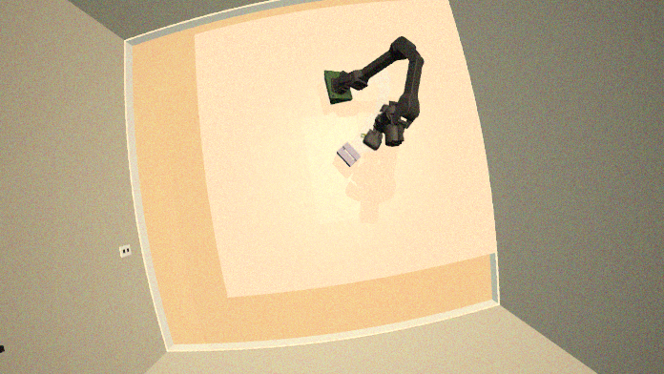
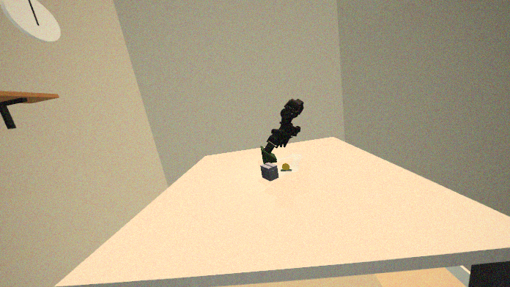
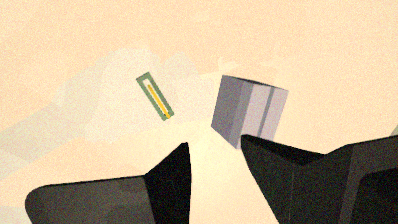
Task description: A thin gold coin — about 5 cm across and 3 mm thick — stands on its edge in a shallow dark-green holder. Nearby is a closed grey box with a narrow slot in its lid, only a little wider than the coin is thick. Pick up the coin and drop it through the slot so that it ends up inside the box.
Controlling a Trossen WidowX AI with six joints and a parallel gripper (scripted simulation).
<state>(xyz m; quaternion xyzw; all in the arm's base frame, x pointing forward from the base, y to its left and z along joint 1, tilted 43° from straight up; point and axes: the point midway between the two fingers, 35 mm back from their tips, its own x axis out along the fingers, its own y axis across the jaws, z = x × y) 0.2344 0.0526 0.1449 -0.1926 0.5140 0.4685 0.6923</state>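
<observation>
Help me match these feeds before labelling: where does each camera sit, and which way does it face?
Top: overhead, looking straight down at the table; whole arm shows.
Exterior: off the table's near end, raised, facing the far wall; arm seen behind box and coin.
Wrist: on the open gripper, looking down; both fingers show.
All share the box; exterior and wrist share the coin.

Pale cream table top (image 2: 293, 227), orange floor (image 1: 167, 191), white wall clock (image 2: 31, 18), wooden shelf on black bracket (image 2: 26, 97), wall socket (image 1: 125, 250)
</observation>
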